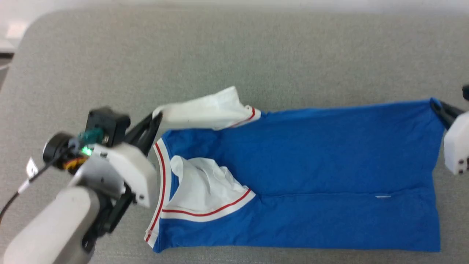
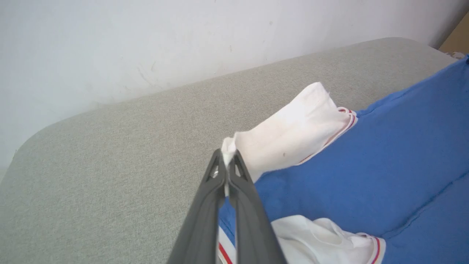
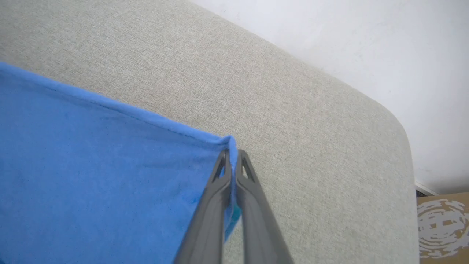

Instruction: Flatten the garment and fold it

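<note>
Left gripper (image 1: 155,118): fingers pressed together, pinching the tip of the far white sleeve (image 1: 205,112) of the garment (image 1: 311,154). A bit of white cloth pokes out between the fingertips. The fingers slant in from off the garment's collar end. The left wrist (image 1: 110,154) and pale forearm (image 1: 47,223) sit beside the collar end, toward its near side.

Right gripper (image 1: 438,107): fingers closed on the garment's far hem corner, with blue cloth caught between them. The white wrist housing (image 1: 457,146) sits just off the hem edge.
</note>
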